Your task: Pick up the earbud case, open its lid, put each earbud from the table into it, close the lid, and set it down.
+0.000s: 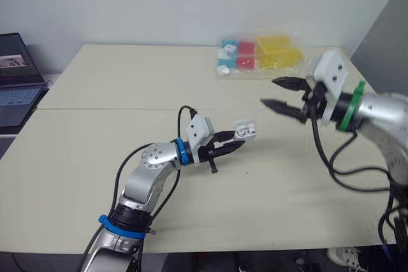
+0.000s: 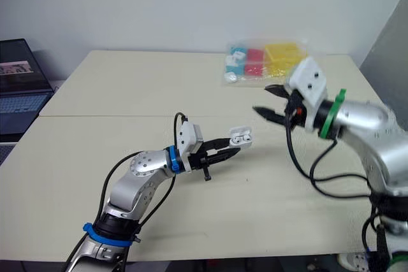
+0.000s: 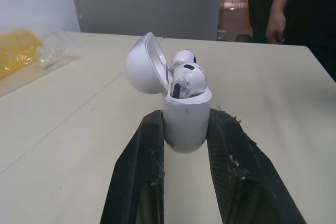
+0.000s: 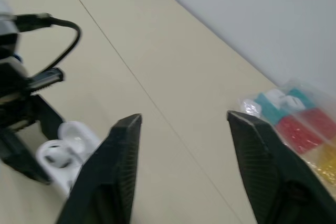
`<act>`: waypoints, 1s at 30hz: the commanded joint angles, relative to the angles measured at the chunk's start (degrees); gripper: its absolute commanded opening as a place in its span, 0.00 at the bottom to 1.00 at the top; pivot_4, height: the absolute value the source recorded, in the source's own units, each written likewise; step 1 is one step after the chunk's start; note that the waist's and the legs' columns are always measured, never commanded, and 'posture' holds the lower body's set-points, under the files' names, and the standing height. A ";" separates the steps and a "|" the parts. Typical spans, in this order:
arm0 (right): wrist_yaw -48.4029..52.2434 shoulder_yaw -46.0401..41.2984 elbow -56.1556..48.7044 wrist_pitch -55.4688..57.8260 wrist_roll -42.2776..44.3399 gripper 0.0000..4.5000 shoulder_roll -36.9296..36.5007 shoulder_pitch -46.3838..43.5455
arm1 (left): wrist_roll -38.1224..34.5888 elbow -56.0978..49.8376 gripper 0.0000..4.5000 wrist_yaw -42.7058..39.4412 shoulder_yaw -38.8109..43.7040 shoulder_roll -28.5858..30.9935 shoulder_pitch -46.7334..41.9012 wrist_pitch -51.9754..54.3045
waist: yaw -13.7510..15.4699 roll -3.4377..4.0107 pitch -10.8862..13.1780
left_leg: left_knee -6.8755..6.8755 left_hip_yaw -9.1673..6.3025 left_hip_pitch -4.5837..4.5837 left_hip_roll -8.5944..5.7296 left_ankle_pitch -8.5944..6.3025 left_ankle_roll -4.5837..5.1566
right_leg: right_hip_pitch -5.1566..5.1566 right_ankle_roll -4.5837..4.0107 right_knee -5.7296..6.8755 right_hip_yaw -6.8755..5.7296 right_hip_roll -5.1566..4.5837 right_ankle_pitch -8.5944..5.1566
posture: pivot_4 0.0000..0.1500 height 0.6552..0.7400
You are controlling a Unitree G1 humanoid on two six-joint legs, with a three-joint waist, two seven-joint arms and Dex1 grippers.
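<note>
- White plastic: the earbud case (image 3: 184,121) is clamped by its lower body between the two black fingers (image 3: 142,171) of the left gripper (image 1: 237,140), over the middle of the pale bench (image 1: 95,157).
- The case is held upright, and its lid (image 3: 144,64) is swung open to one side on the hinge.
- Two white earbuds (image 3: 186,80) are seated in the case, with their rounded heads standing above the rim.
- The case bottom is clear of the bench.
- The right gripper (image 1: 273,92) is held to the right of the case, apart from it, with its fingers spread wide and nothing between them.
- A clear bag of blue, red and yellow items (image 1: 261,55) lies at the far edge of the bench.
- An open laptop (image 1: 16,87) is seen off the left end.
- A person's hand (image 3: 275,24) is seen beyond the bench.
</note>
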 commanded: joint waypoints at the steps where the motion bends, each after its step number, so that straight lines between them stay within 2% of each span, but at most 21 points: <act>1: 6.43 6.68 5.63 -0.50 -3.68 0.31 -1.59 -5.10 | -0.73 -1.31 0.17 -0.33 -0.04 -0.31 -0.43 -1.46 | 0.05 0.00 0.00 | -0.02 0.00 -0.03 0.00 0.00 0.00 | -0.02 -0.02 0.00 -0.01 0.00 -0.01 | 1.00 1.00; 5: 12.52 11.99 10.97 0.96 -5.46 0.00 -1.62 -10.48 | -0.70 -1.54 0.17 -0.61 -0.15 -0.19 -0.35 -1.56 | 0.07 0.00 0.00 | 0.02 -0.01 -0.33 0.00 0.00 0.00 | -0.32 -0.16 0.03 0.06 -0.05 0.08 | 1.00 1.00; 13: 22.73 18.18 18.35 -0.39 -8.24 0.00 1.50 -16.83 | -0.52 -1.69 0.17 -0.89 -0.25 0.05 -0.54 -1.56 | 0.08 0.00 0.00 | 0.03 -0.03 -0.46 0.00 0.00 0.00 | -0.51 -0.28 0.13 0.02 -0.08 0.16 | 1.00 1.00; 30: 28.06 15.17 9.78 6.48 -3.96 0.00 1.27 -14.88 | -0.70 -2.74 0.17 -0.29 -0.14 0.38 -0.38 -0.62 | 0.09 0.01 0.00 | 0.05 -0.05 -0.46 0.03 0.00 0.00 | -0.50 -0.29 0.17 0.00 -0.10 0.16 | 1.00 1.00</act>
